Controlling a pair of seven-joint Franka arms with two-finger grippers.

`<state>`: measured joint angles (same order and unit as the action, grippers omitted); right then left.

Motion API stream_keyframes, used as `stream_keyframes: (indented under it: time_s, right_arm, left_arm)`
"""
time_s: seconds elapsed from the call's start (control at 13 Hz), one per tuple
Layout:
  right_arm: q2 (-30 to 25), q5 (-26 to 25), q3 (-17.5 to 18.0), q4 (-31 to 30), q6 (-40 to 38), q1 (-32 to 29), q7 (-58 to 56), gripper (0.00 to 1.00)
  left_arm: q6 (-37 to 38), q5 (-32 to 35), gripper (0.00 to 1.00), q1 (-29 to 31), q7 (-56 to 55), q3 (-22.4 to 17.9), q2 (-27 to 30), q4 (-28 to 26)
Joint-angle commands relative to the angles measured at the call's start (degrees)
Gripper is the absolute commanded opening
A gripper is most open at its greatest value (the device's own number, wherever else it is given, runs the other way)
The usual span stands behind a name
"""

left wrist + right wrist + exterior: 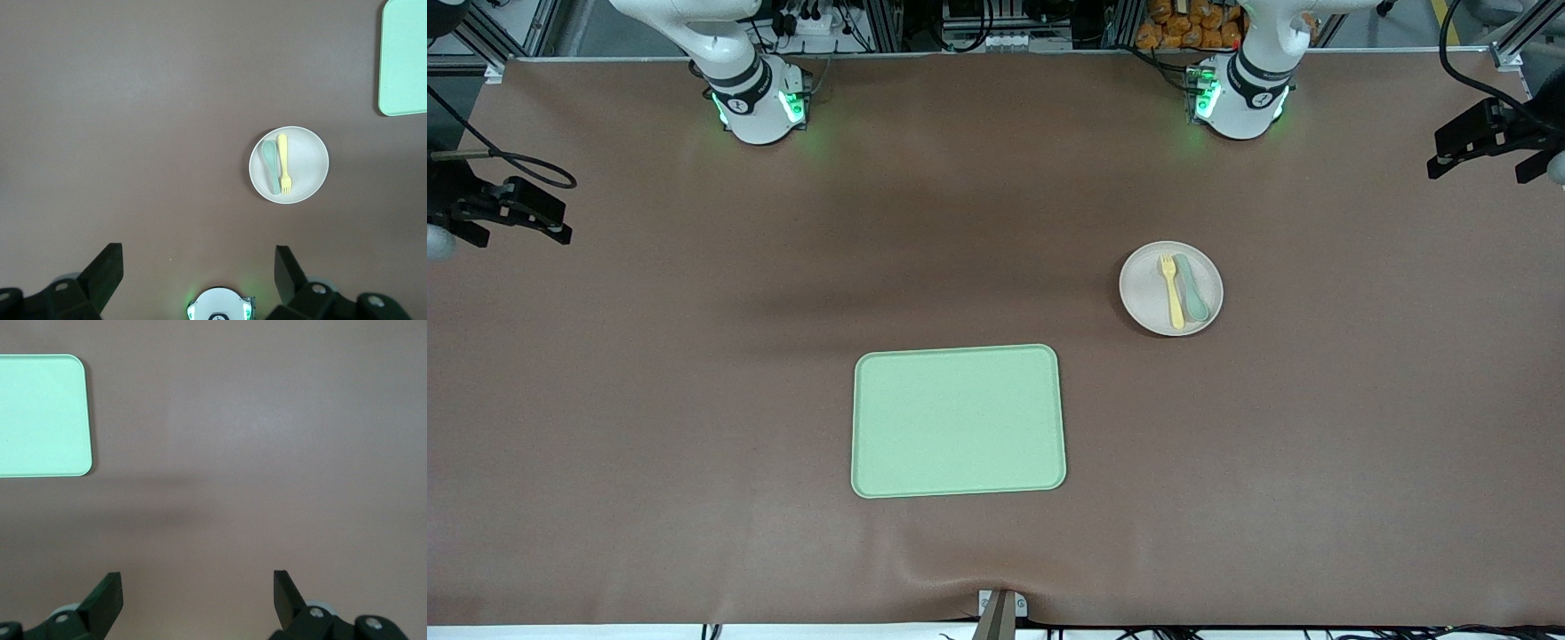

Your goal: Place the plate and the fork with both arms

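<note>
The off-white plate lies on the brown table toward the left arm's end, farther from the front camera than the green tray. On the plate rests the pale-yellow fork, side by side with a grey-green spoon. My left gripper hangs open and empty high over the table near its own base, well apart from the plate and fork. My right gripper is open and empty too, high over bare table. Only about half of the tray shows in the right wrist view.
The light-green rectangular tray lies empty at the table's middle, near the front edge. Both arm bases stand along the edge farthest from the front camera. My black grippers with cables jut in at the two table ends.
</note>
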<state>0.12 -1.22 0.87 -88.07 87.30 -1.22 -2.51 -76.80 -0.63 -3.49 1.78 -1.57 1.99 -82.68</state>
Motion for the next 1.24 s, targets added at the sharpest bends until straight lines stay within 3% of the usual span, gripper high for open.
stream_keyframes:
  time_s: [0.0, 0.46, 0.85, 1.16]
  right_arm:
    - [0.75, -0.19, 1.15, 1.41, 0.06, -1.33, 0.66, 1.00]
    - [0.75, -0.19, 1.15, 1.24, -0.55, -1.50, 0.66, 1.00]
    - [0.84, -0.19, 1.15, 1.33, -0.28, -1.33, 0.66, 1.00]
    - [0.75, -0.19, 1.06, 1.33, -0.46, -1.33, 0.66, 1.00]
  left_arm:
    - [-0.54, 0.45, 1.00, -0.29, 0.86, 0.08, 0.12, 0.07]
    - [-0.37, -0.15, 1.00, -0.20, 0.16, 0.08, -1.19, -0.63]
    - [-0.19, -2.26, 1.00, -0.82, -0.10, 0.69, -8.04, -3.35]
    - [-4.83, -4.47, 1.00, -0.99, -0.80, 4.11, -16.91, -4.06]
